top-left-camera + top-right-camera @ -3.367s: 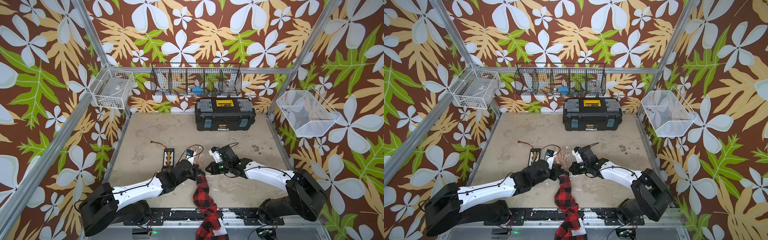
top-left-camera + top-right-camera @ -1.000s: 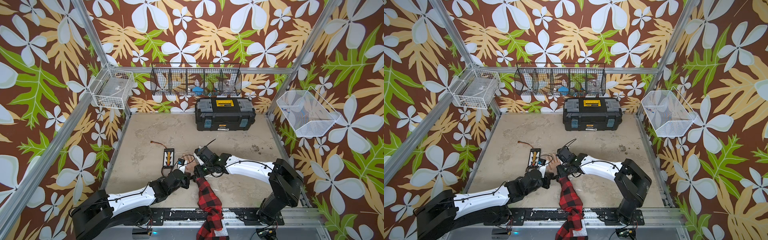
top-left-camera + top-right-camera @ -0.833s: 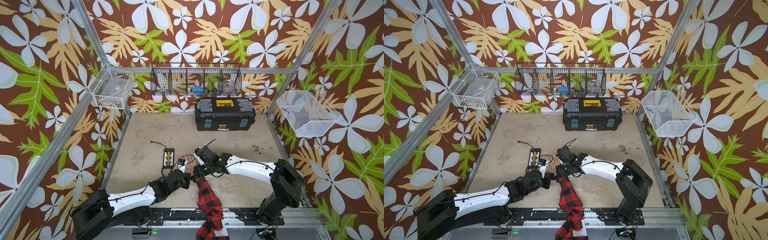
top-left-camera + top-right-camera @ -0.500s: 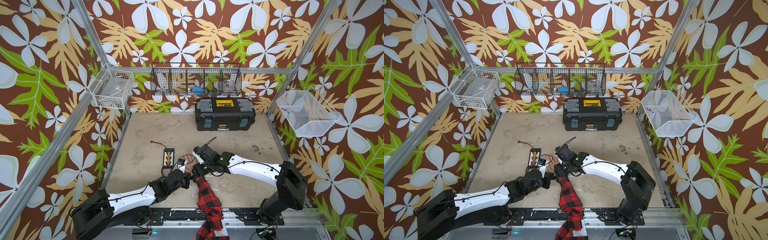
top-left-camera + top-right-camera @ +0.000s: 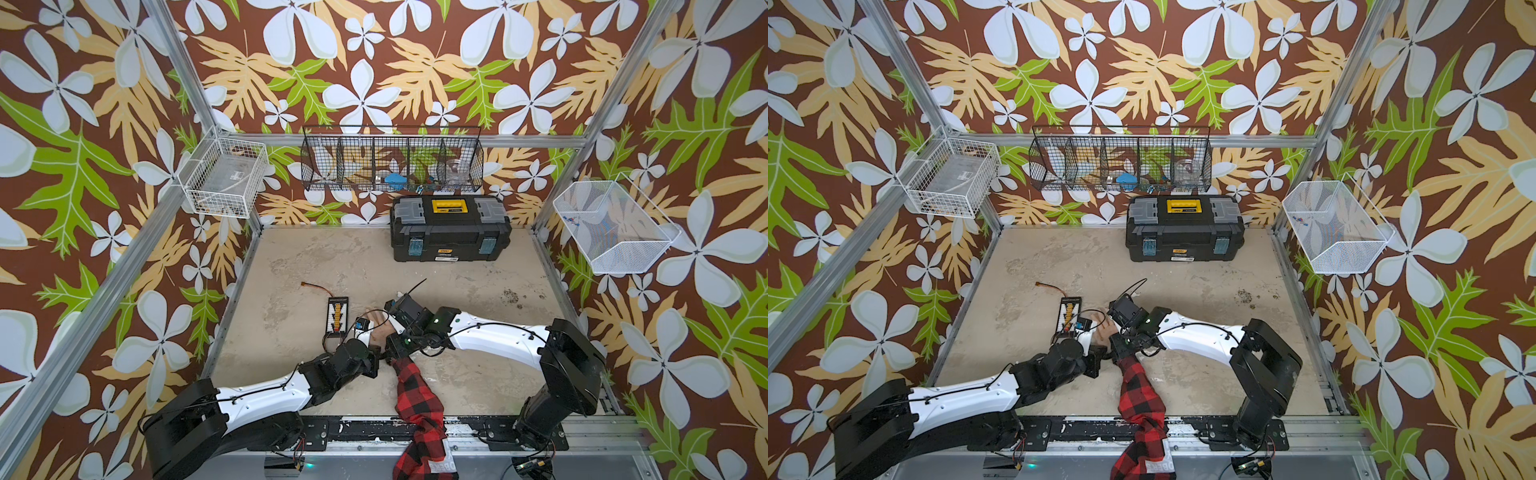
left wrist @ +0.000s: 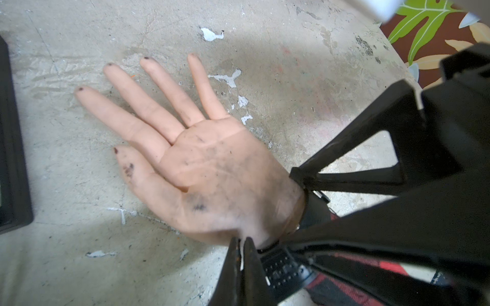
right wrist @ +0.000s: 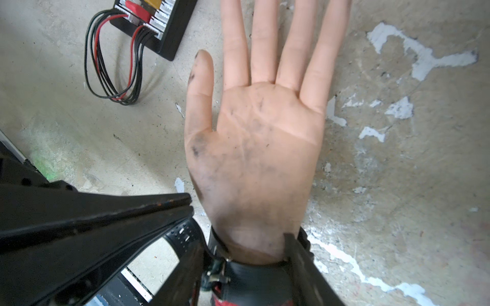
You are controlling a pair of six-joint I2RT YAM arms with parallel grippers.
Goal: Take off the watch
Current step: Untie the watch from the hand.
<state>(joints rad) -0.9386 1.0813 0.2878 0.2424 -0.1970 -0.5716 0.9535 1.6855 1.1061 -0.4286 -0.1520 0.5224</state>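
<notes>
Near the front edge of the desk [image 5: 291,270], the right claw [image 6: 291,206] has swung in, jaws apart astride the watch [image 7: 254,280] on the dummy wrist [image 7: 254,246], while the left claw [image 6: 241,250] stays pinched together alongside. Unbuckling looks next.

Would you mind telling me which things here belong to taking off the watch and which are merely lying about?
In the job: watch on the wrist of the dummy hand; left tool, shut beside the strap; right tool, straddling that wrist.
Lying about: black board with wires; toolbox; black wire basket; white wire baskets.
</notes>
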